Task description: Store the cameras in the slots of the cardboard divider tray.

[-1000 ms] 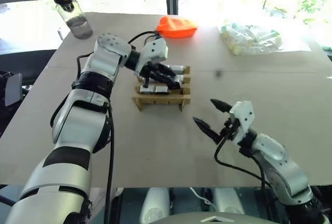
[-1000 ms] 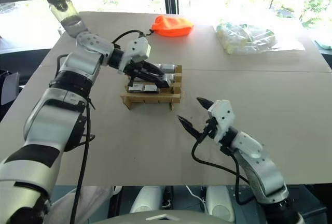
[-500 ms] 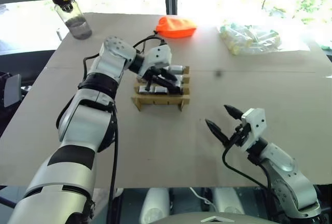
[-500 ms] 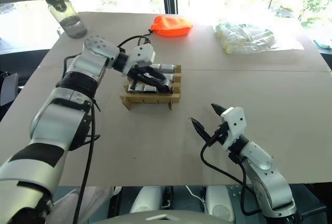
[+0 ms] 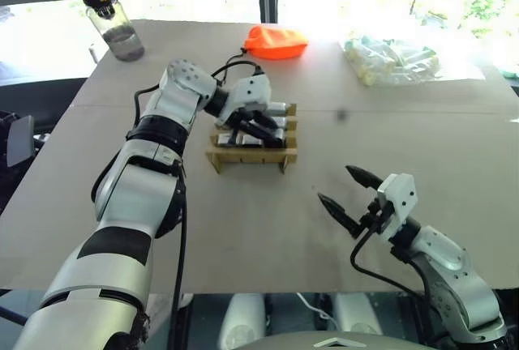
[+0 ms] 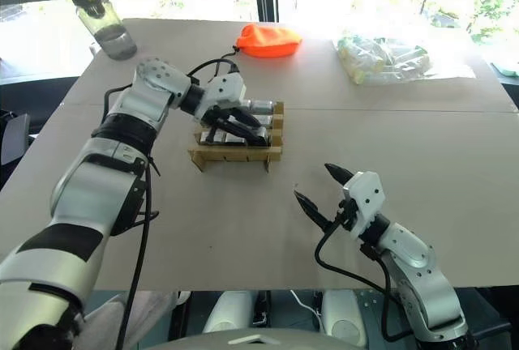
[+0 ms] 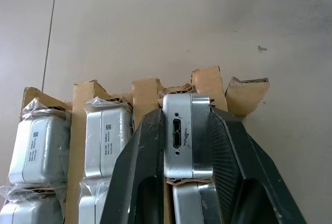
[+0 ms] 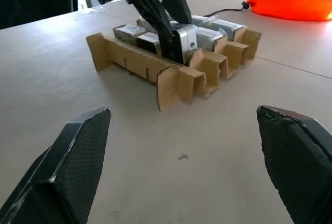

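The cardboard divider tray (image 5: 250,155) sits mid-table, with several silver-grey cameras (image 7: 105,140) standing in its slots, some wrapped in clear film. My left gripper (image 5: 263,129) reaches down over the tray's right end and is shut on one camera (image 7: 185,135). That camera stands upright between the black fingers (image 7: 141,167) at a slot by the tray's edge. My right gripper (image 5: 336,185) hovers low over bare table nearer the front edge. It is to the right of the tray and apart from it, open with nothing between its fingertips (image 8: 87,135).
A clear water bottle (image 5: 111,19) stands at the far left corner. An orange fabric pouch (image 5: 276,41) lies behind the tray. A clear bag of pale tubes (image 5: 392,59) lies at the far right. Bare tabletop surrounds the tray.
My left elbow has swung inward toward the tray while its gripper stays at the tray, still shut on the camera. The right gripper has drifted slightly toward the near edge, still open.
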